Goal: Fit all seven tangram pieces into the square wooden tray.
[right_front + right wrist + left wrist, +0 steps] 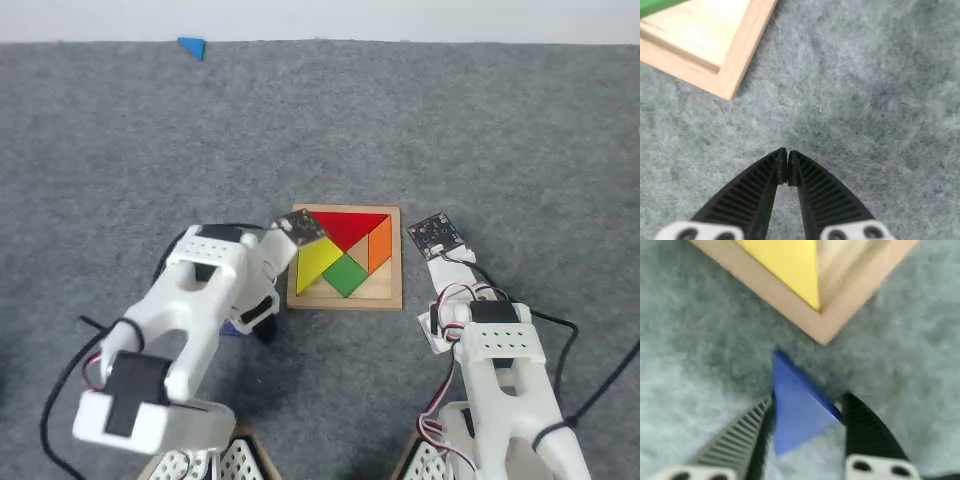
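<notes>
The square wooden tray [346,301] lies mid-table with red [350,228], orange [380,245], yellow [316,260] and green [345,274] pieces in it; its near right part is bare wood. My left gripper [807,402] sits low on the carpet just off the tray's near left corner [826,327], part open around a blue triangle [795,412] that lies between its fingers. In the high view this gripper [263,324] is beside that corner. My right gripper [788,165] is shut with nothing in it, over carpet off the tray's near right corner [732,70].
A second, small blue triangle [192,46] lies at the far left edge of the grey carpet. Both arms' cables trail at the near side. Open carpet stretches beyond the tray.
</notes>
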Robot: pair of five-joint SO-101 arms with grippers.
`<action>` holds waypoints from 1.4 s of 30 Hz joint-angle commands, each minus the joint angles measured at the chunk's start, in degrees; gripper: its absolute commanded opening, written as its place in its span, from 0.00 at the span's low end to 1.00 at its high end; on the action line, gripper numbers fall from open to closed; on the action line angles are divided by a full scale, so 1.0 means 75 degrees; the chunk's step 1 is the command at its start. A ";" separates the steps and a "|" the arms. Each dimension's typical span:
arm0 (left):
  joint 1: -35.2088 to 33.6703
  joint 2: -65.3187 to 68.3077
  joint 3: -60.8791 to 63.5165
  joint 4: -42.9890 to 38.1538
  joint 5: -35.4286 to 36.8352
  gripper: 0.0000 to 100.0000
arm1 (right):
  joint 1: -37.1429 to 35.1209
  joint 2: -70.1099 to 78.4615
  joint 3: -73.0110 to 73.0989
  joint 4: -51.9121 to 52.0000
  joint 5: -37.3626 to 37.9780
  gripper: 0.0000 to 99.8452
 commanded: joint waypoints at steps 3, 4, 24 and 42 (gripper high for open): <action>-0.0176 0.0586 -0.0182 0.0023 -0.0105 0.16 | 0.0029 -0.0182 -0.0023 -0.0147 0.0035 0.01; -0.0188 0.0539 -0.0182 0.0035 -0.0129 0.15 | 0.0029 -0.0182 -0.0023 -0.0147 0.0035 0.01; -0.2426 -0.2391 -0.0803 0.0891 0.0141 0.12 | 0.0029 -0.0170 -0.0023 -0.0123 0.0035 0.01; -0.6716 -0.2755 0.0486 0.0527 0.0363 0.23 | -0.0287 -0.0240 0.0082 0.0018 0.0035 0.01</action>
